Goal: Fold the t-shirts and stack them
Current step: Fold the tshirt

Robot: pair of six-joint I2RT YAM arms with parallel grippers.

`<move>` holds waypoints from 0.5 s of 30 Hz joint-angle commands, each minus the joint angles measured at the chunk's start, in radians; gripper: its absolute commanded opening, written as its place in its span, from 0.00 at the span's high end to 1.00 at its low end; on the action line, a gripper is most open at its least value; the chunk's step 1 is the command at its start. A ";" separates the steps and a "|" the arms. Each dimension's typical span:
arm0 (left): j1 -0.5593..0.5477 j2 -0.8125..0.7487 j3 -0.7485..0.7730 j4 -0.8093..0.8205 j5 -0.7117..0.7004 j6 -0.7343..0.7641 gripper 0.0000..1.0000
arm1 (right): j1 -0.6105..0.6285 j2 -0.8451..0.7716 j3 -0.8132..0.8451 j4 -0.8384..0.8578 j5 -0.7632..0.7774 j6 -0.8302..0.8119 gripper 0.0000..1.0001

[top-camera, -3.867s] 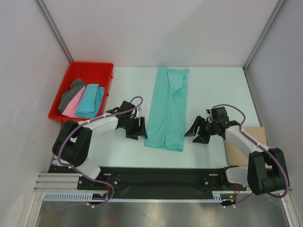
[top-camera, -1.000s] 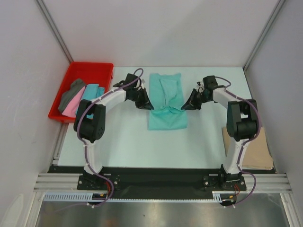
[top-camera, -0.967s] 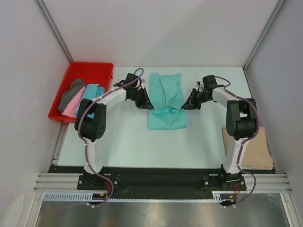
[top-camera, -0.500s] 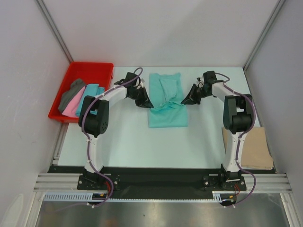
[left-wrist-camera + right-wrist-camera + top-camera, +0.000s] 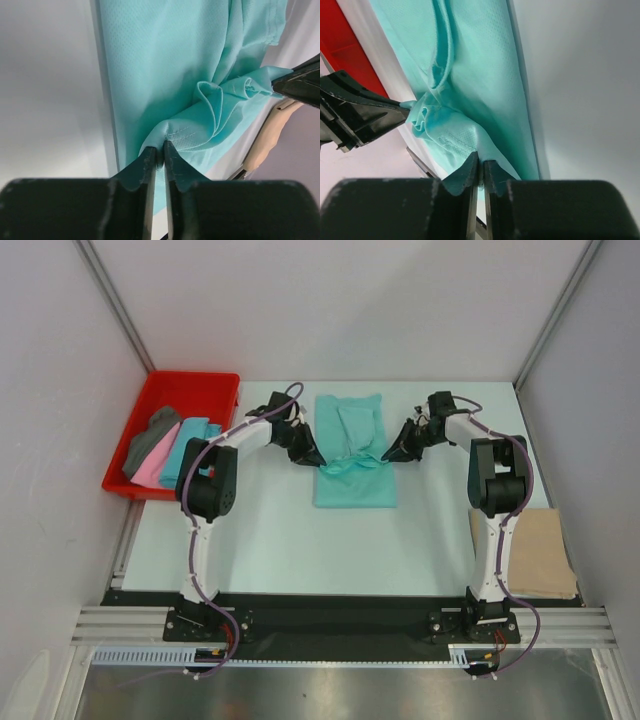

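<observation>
A mint green t-shirt lies in the middle of the table, folded into a long strip, its near end lifted and doubled back toward the far end. My left gripper pinches the left corner of the lifted hem between almost closed jaws. My right gripper pinches the right corner the same way. The hem sags in a bunched fold between them. Dark grey, pink and turquoise t-shirts lie in the red tray. A folded tan t-shirt lies at the right front.
The red tray stands at the table's back left corner, left of my left arm. Grey walls close in the table on the left, back and right. The tan t-shirt partly overhangs the table's right edge near the right arm's base.
Both grippers have carried the mint shirt's near hem farther back over the shirt, from near its middle a second ago. Earlier the shirt lay as a full-length strip with both grippers beside it.
</observation>
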 commanded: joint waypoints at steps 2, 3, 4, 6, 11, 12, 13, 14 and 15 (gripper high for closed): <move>0.012 0.004 0.080 -0.029 -0.040 -0.005 0.75 | -0.010 0.023 0.073 0.002 -0.035 0.001 0.82; 0.012 0.001 0.095 -0.055 -0.060 0.006 0.73 | -0.011 0.028 0.080 0.004 -0.033 0.004 0.79; 0.012 -0.011 0.106 -0.068 -0.119 0.017 0.58 | -0.016 0.036 0.109 -0.004 -0.030 0.005 0.76; 0.010 -0.039 0.136 -0.116 -0.200 0.040 0.46 | -0.022 0.059 0.154 -0.027 -0.015 0.001 0.68; -0.002 -0.206 0.130 -0.133 -0.363 0.173 0.36 | -0.034 0.039 0.268 -0.202 0.094 -0.096 0.61; -0.010 -0.224 0.105 -0.132 -0.348 0.204 0.36 | -0.031 -0.001 0.257 -0.214 0.143 -0.113 0.60; -0.016 -0.243 0.078 -0.119 -0.321 0.215 0.38 | -0.022 -0.030 0.234 -0.220 0.164 -0.127 0.59; -0.022 -0.267 0.046 -0.078 -0.269 0.221 0.39 | -0.005 -0.058 0.181 -0.216 0.181 -0.146 0.57; -0.040 -0.307 -0.033 -0.046 -0.235 0.224 0.42 | 0.006 -0.120 0.141 -0.205 0.212 -0.151 0.57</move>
